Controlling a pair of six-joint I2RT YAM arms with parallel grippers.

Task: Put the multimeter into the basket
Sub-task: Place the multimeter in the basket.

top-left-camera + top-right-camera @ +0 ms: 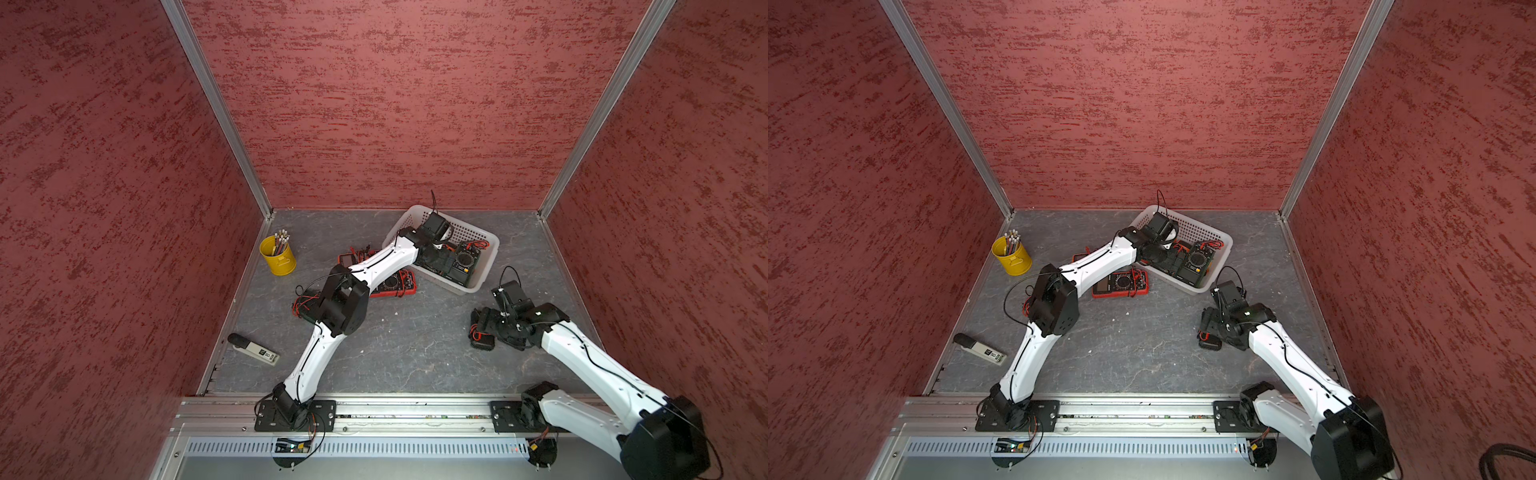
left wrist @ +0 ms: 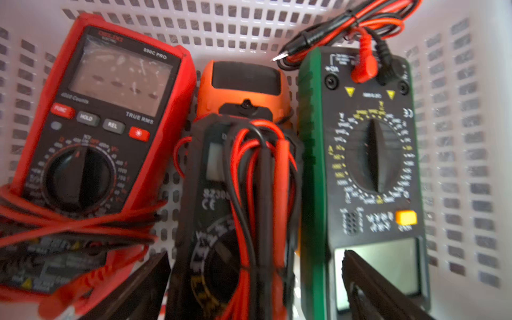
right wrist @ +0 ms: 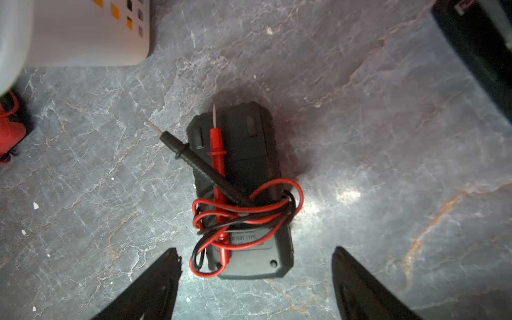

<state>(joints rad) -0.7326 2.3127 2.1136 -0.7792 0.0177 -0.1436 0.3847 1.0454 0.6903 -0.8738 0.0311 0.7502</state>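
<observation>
1. Multimeter [image 1: 482, 343], a black one, lies on the grey stone-look table [image 1: 395, 345] in both top views, near the white basket [image 1: 490, 259]. Dark red walls [image 1: 374, 104] stand all around. The right gripper [image 1: 481, 326] is low over it. The left gripper [image 1: 444, 264] reaches into the basket.
2. Left wrist view: the left gripper [image 2: 255, 255] is wide open and grips nothing. A second black multimeter [image 2: 235, 194] lies in the basket between its fingers [image 2: 144, 285], with a red multimeter [image 2: 94, 124] and a green multimeter [image 2: 368, 166] beside it.
3. Right wrist view: the right gripper [image 3: 256, 249] is open. Its fingers [image 3: 155, 285] sit on each side of the multimeter and do not touch it. The multimeter lies face down, wrapped in wires [image 3: 249, 210].
</observation>
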